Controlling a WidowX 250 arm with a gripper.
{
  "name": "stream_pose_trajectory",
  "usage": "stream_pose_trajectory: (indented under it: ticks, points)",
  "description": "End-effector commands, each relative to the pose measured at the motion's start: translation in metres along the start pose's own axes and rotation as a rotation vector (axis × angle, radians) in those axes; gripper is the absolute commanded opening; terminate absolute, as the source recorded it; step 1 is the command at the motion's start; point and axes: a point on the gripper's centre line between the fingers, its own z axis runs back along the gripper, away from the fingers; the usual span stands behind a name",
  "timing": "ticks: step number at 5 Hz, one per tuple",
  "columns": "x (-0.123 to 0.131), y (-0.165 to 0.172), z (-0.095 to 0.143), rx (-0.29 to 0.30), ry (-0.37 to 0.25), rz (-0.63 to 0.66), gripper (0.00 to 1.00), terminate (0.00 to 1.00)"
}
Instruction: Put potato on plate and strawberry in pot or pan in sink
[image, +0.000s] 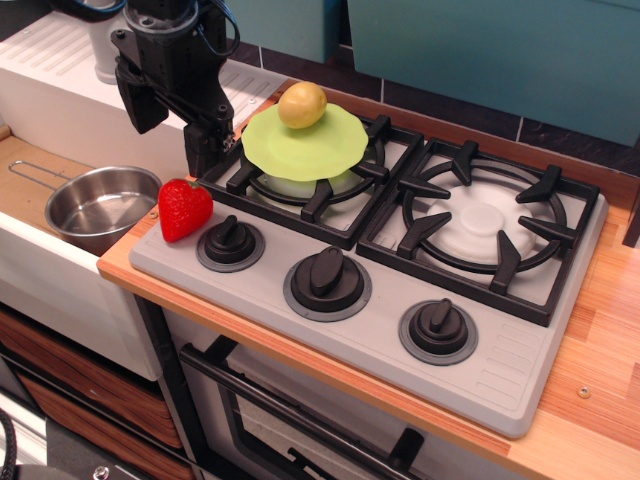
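The black claw (172, 125) hangs released and empty above the strawberry (184, 209), which rests on the stove's front left corner. The potato (302, 105) sits on the lime-green plate (305, 148). The steel pot (100, 205) stands in the sink (30, 170).

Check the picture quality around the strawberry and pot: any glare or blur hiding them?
observation.image view: strawberry sharp, with small glossy highlights only; pot shows bright reflections inside but a clear rim; gripper dark against the white sink, its jaws apart, no motion blur.
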Motion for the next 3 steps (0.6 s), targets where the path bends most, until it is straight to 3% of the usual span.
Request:
stream_pose_trajectory:
  ticks: [1, 3]
  points:
    - [0.008, 0.003, -0.001, 0.028, -0.084, 0.02, 1.0, 0.0]
    - [0.011, 0.007, -0.017, -0.003, -0.073, 0.039, 1.0, 0.0]
